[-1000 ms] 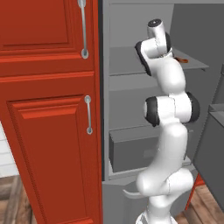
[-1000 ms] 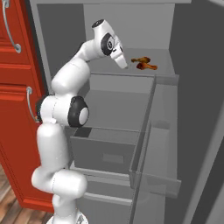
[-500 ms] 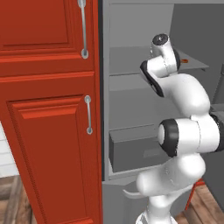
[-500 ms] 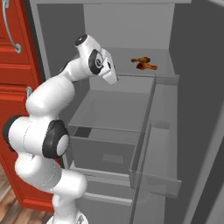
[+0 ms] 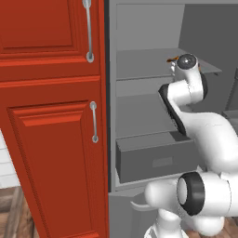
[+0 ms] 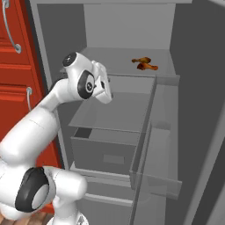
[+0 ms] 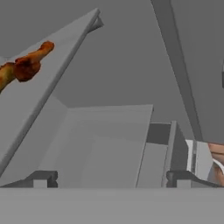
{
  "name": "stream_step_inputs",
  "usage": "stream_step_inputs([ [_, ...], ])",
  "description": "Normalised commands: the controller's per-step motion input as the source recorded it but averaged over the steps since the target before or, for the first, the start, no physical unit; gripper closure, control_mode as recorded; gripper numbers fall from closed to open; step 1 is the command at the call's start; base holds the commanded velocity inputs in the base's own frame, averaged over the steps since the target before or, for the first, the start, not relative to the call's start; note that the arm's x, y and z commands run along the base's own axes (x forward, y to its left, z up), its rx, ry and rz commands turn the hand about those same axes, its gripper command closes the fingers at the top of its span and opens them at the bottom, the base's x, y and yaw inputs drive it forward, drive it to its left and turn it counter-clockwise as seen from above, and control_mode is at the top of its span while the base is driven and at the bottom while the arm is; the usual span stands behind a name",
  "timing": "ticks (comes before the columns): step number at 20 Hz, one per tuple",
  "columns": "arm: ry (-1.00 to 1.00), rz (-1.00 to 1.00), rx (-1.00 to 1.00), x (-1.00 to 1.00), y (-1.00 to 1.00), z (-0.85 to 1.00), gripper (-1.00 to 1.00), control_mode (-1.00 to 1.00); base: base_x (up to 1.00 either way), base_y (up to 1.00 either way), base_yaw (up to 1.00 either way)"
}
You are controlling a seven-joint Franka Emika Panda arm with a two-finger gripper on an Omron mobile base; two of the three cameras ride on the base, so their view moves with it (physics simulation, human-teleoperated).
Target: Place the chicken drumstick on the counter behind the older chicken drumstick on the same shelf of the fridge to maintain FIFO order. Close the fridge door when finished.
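Observation:
Two chicken drumsticks lie close together on the fridge's upper shelf (image 6: pixel 112 57): one (image 6: pixel 141 60) toward the back, the other (image 6: pixel 148 67) just in front of it. In the hand view they show at the upper left, one (image 7: pixel 31 60) whole and one (image 7: pixel 4 75) cut by the edge. My gripper (image 6: pixel 107 94) hangs in front of the fridge (image 6: pixel 127 26), below and left of that shelf, apart from both drumsticks. Its fingertips (image 7: pixel 41 178) stand wide apart, so the gripper (image 7: pixel 109 181) is open and empty. The counter is out of view.
The fridge door (image 6: pixel 200 114) stands open on the right, its inner bins (image 6: pixel 156 145) jutting toward me. A lower shelf (image 6: pixel 114 114) and a grey drawer (image 6: pixel 105 154) sit under the gripper. Red cabinets (image 5: pixel 51 116) flank the fridge on the left.
The arm has drawn back out of the upper shelf, moving down and left, away from the drumsticks. Both drumsticks have stayed on the shelf. The jaws have stayed open.

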Motion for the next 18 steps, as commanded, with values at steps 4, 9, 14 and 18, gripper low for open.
stream_step_inputs([
  [4, 0.0, 0.0, 0.05, -1.0, 0.0, 0.0, -1.0, -1.0, 0.0, 0.0, 0.0],
  [9, 0.0, 0.0, 0.02, -1.0, 0.07, 0.0, -1.0, -1.0, 0.0, 0.0, 0.0],
  [14, 0.05, 0.0, -0.03, -0.53, 0.21, -0.12, -1.0, -1.0, 0.0, 0.0, 0.0],
  [18, 0.02, 0.04, -0.07, -0.04, 0.18, -0.07, -1.0, -1.0, 0.0, 0.0, 0.0],
])
